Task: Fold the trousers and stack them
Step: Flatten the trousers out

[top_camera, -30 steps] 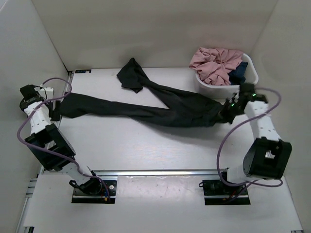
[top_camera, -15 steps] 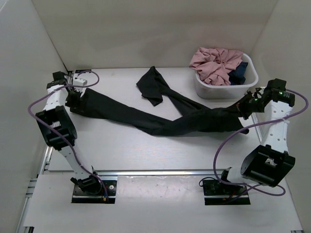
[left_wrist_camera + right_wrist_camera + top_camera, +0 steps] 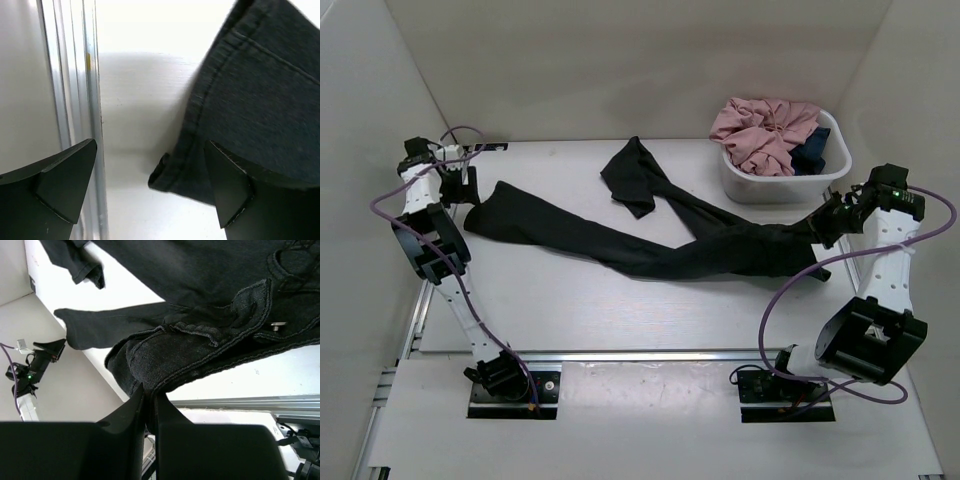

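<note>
The black trousers (image 3: 650, 250) lie stretched across the table. One leg reaches to the left and the other bends toward the back (image 3: 630, 175). My right gripper (image 3: 820, 228) is shut on the waistband at the right end. The right wrist view shows the dark fabric (image 3: 210, 270) pinched between the jaws of that gripper (image 3: 150, 390). At the far left my left gripper (image 3: 463, 190) stands open just beyond the leg's end. In the left wrist view the hem (image 3: 165, 172) lies on the table between the spread jaws of the left gripper (image 3: 151, 144), near the right finger (image 3: 230, 185).
A white basket (image 3: 740, 185) at the back right holds a pink garment (image 3: 765, 130) and a dark blue cloth (image 3: 812, 150). A metal rail (image 3: 75, 75) runs along the table's left edge under my left gripper. Walls close in the left, back and right sides.
My right gripper has dragged the waistband to the right, pulling the trousers along. My left gripper swung toward the back and inward and now sits off the leg's end, which lies flat.
</note>
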`<state>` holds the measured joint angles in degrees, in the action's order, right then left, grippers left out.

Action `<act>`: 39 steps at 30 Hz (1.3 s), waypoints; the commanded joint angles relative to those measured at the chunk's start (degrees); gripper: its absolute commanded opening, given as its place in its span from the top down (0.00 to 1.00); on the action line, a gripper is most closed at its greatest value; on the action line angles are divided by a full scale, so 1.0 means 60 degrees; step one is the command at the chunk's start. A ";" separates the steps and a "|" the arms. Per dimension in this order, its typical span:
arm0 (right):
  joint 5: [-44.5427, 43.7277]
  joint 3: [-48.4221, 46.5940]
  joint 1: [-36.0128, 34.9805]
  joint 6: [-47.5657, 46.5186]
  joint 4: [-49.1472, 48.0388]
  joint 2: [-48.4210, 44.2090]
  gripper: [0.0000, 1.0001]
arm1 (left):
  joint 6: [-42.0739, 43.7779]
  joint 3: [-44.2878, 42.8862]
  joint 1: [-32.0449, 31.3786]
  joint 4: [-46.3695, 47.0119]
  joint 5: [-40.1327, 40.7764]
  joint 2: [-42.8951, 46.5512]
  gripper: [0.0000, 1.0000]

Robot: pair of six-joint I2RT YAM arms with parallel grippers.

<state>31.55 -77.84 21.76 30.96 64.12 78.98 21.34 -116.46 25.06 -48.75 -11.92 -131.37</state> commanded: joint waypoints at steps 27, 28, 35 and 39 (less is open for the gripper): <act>0.0953 -0.1050 0.2687 0.0465 -0.0182 -0.0286 1.00 | 0.2624 0.1626 0.1361 -0.1616 0.1576 0.2910 0.86; 0.1054 -0.0755 0.2687 0.0552 -0.0183 -0.0374 1.00 | 0.2624 0.1802 0.1361 -0.1616 0.1577 0.3027 0.86; -0.0568 0.2025 0.2687 0.0201 0.0152 -0.1546 1.00 | 0.2638 0.4335 0.1740 -0.1631 0.2483 0.3906 0.86; -0.2370 0.3200 0.2687 -0.0309 0.0460 -0.1782 1.00 | 0.2872 0.5477 0.2018 -0.1441 0.3230 0.4184 0.86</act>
<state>27.00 -61.41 37.17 31.97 67.13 69.80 36.16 -86.11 35.24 -59.48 0.49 -109.51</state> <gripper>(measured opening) 0.084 0.173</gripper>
